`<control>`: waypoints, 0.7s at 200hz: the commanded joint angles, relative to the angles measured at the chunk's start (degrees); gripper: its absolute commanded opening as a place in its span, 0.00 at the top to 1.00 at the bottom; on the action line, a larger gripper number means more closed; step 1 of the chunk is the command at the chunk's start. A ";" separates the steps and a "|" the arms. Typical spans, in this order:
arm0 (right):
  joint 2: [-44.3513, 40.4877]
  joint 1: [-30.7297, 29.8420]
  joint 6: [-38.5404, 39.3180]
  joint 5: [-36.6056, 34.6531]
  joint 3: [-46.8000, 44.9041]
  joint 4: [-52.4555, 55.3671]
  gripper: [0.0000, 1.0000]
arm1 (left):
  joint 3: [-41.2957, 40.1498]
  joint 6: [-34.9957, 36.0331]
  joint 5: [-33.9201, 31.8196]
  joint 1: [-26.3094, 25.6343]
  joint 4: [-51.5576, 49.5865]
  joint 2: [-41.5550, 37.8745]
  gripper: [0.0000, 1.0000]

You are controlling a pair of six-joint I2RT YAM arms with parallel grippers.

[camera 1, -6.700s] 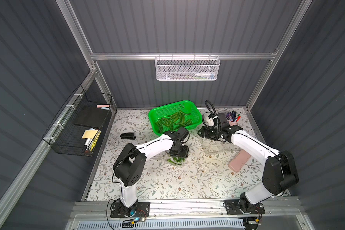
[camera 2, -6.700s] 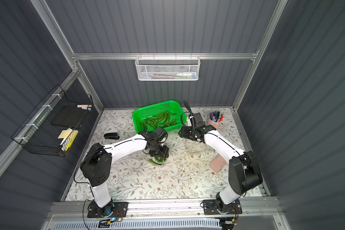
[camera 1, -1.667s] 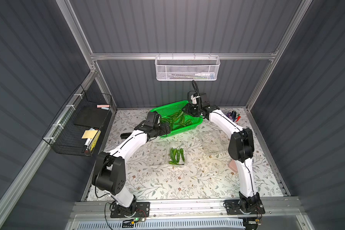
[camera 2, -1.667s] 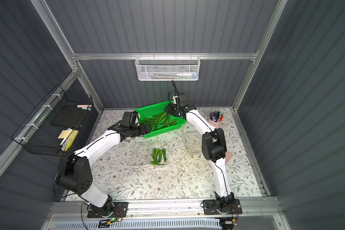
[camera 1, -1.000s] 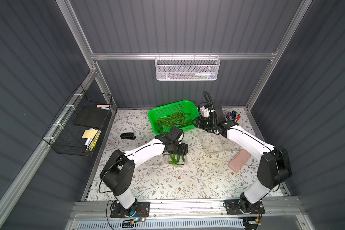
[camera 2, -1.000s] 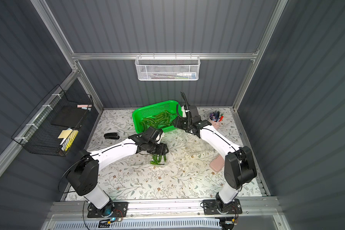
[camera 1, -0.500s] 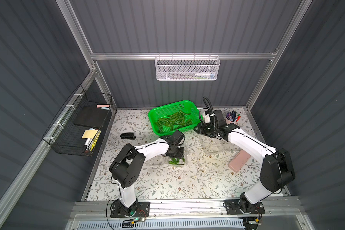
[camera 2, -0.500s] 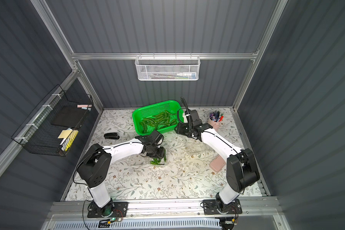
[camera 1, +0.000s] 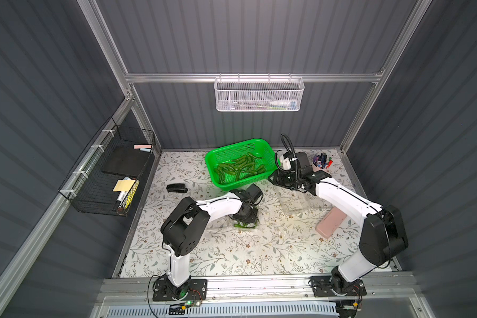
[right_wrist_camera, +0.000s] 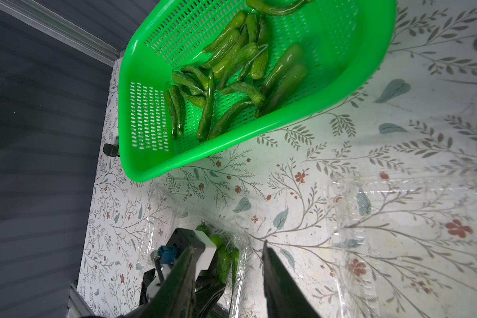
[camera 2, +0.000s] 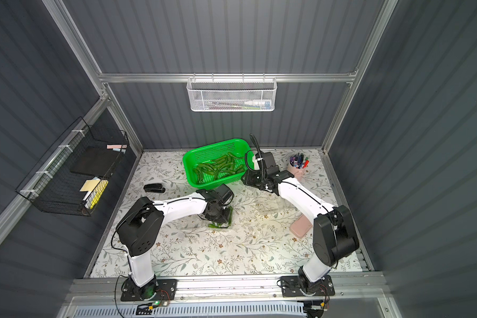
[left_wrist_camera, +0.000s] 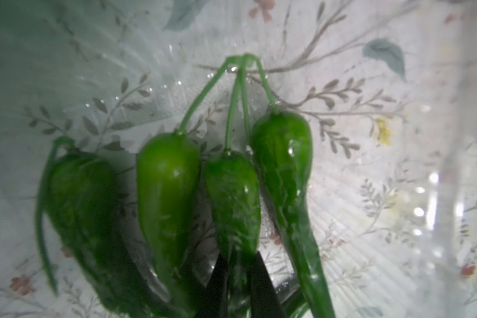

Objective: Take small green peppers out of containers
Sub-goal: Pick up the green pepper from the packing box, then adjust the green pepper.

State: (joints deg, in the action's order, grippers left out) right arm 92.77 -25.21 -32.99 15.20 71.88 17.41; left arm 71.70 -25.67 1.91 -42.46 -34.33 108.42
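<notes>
surface: table (camera 1: 232, 256), floral cover | back: green basket (camera 1: 236, 145); pink cup (camera 1: 318, 168) in back right corner | left: black stapler (camera 1: 176, 188) | right: pink box (camera 1: 331, 222), lying flat | middle: clear container (right_wrist_camera: 241, 249); second clear container (camera 1: 295, 205) more to right; the 2 apart

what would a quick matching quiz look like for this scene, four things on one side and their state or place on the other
Things:
1 green basket
2 left tool
3 right tool
4 black stapler

States and places:
a open, empty
b lying alone on the floral cloth
c closed on a small green pepper in a clear container
d holds loose peppers

Pairs: 1-d, 2-c, 3-a, 4-b
</notes>
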 commanded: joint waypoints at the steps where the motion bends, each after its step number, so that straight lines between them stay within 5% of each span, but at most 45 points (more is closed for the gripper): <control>1: -0.40 -0.10 0.03 0.27 0.89 0.18 0.58 | 2.38 1.73 1.20 -0.17 -2.63 -1.22 0.99; 74: 0.44 -0.08 -0.32 0.76 0.80 0.02 0.58 | 2.90 10.25 7.71 -0.17 -1.67 -14.00 1.00; 140: 0.74 -0.10 0.12 1.01 0.72 -0.01 0.58 | 2.12 14.33 9.86 -0.17 -4.45 -16.25 1.00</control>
State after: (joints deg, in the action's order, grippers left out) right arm 92.84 -25.21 -32.97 15.57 71.88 17.41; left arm 74.37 -13.91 10.15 -42.46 -36.23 93.30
